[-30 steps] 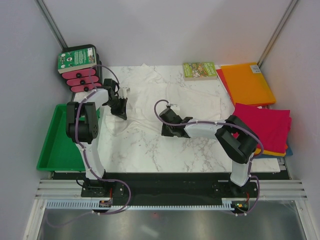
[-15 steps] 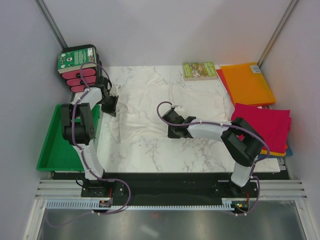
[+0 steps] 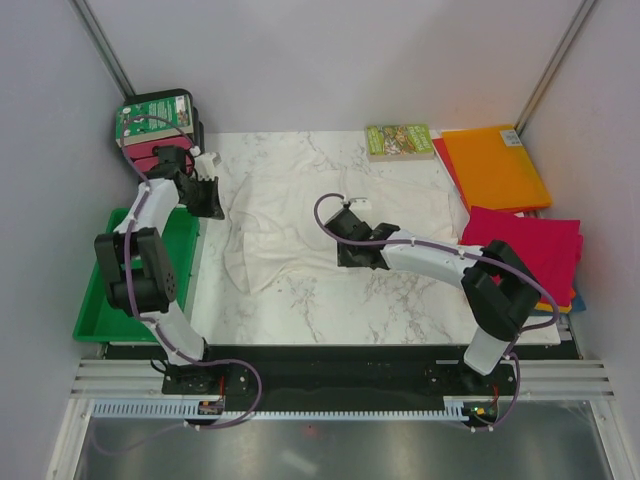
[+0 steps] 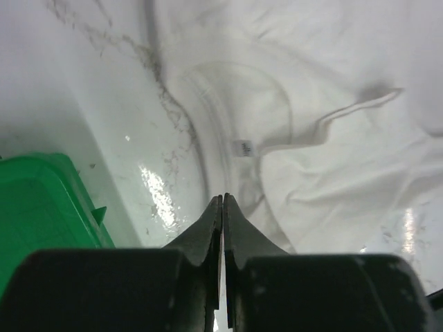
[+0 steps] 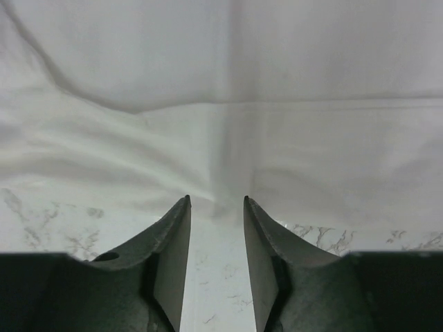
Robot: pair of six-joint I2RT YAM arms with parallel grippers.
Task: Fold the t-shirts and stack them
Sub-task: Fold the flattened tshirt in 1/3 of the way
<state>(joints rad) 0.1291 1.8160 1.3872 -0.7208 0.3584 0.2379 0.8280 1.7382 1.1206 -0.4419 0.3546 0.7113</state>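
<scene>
- White t-shirt (image 3: 330, 215): spread unfolded and wrinkled on the marble table (image 3: 300, 300). Part of the middle hidden under the right arm in the top view.
- Neck tag (image 4: 241, 147) inside the collar of the white t-shirt: small and pale, print too blurred to read.
- Left gripper (image 3: 205, 195): at the left edge of the white t-shirt, by the collar. Fingers (image 4: 211, 221) clenched tip to tip, with no cloth seen between them. No contact with the cloth below.
- Right gripper (image 3: 350, 245): at the near hem of the white t-shirt. Fingers (image 5: 173, 235) released and standing apart, nothing between them, hem just ahead of the tips.
- Magenta t-shirt (image 3: 525, 250): right of the white t-shirt, folded, topmost of a stack.
- Beneath it: an orange edge and a sliver of a blue t-shirt (image 3: 578, 300). Rest of both hidden.
- Orange t-shirt (image 3: 495, 165): right of and behind the white t-shirt, a flat folded rectangle. Small label at the far corner, unreadable. Red edge showing under the left side.
- Book (image 3: 399, 140): just behind the white t-shirt, green cover, lettering too small to read.
- Green tray (image 3: 100, 300): left of the white t-shirt, off the table edge. Floor partly hidden by the left arm.
- Black holder (image 3: 160, 150): left of and behind the white t-shirt. Rows of pink pieces held in it, a green book with white print on top, text not legible.
</scene>
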